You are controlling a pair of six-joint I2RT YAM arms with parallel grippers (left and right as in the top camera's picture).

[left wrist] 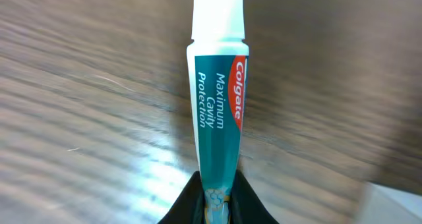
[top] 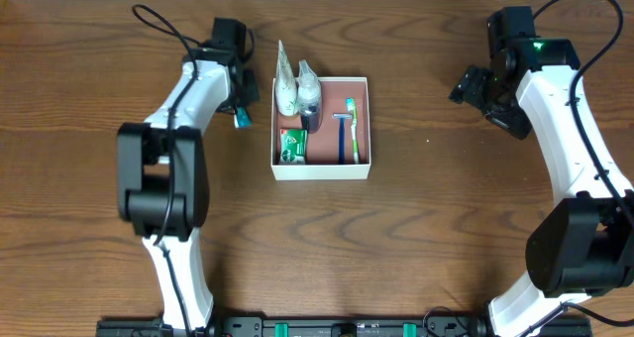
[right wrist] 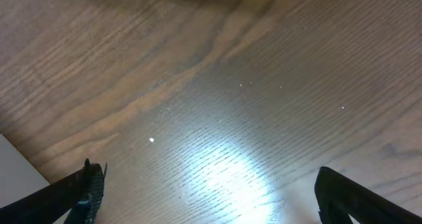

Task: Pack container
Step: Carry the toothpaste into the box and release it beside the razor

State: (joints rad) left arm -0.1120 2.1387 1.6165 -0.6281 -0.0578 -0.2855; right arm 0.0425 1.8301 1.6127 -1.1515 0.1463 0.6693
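Observation:
The container (top: pixel 322 170), a square shallow box with white walls and a reddish-brown inside, sits mid-table. It holds a white tube (top: pixel 285 87), a small bottle (top: pixel 309 91), a blue-green toothbrush (top: pixel 349 129) and a green packet (top: pixel 291 146). My left gripper (top: pixel 240 107) hovers just left of the box, shut on the tail of a teal Colgate toothpaste tube (left wrist: pixel 219 99). The tube's white cap (left wrist: pixel 218 13) points away from the fingers (left wrist: pixel 188 207). My right gripper (top: pixel 466 87) stands open and empty over bare wood, well to the right of the box.
Brown wooden table (top: pixel 416 228) all around. In the left wrist view a pale corner of the box (left wrist: pixel 395 207) shows at the lower right. The right gripper's fingers (right wrist: pixel 79 194) frame only bare wood with a light glare.

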